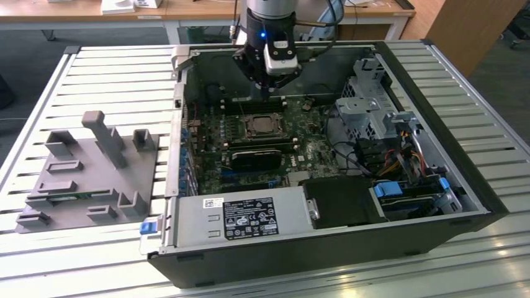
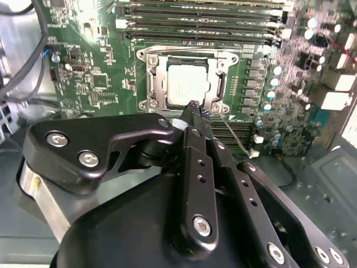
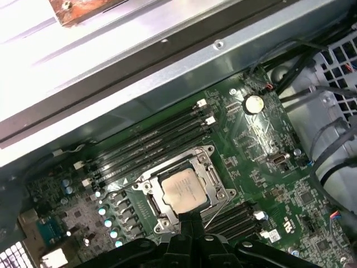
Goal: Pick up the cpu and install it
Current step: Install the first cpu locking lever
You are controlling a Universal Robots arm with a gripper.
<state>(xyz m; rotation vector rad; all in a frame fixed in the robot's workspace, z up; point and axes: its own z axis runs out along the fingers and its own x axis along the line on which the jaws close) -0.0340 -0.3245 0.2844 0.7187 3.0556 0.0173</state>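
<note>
Where the green motherboard point(image 2: 95, 78) lies exposed inside the open black computer case point(image 1: 331, 261), the cpu point(image 1: 263, 126) point(image 2: 188, 87) point(image 3: 183, 190) is seen seated flat in its socket. It is a small square chip with a smooth silver-grey metal top and a thin tan edge. It is framed by a pale steel socket bracket point(image 2: 148, 84), and long black memory slots point(image 3: 145, 148) are ranged alongside. The black, screw-studded gripper point(image 1: 269, 92) point(image 2: 193, 107) is held above the board near the socket, its slim fingers brought together at the tips, nothing clasped between them.
</note>
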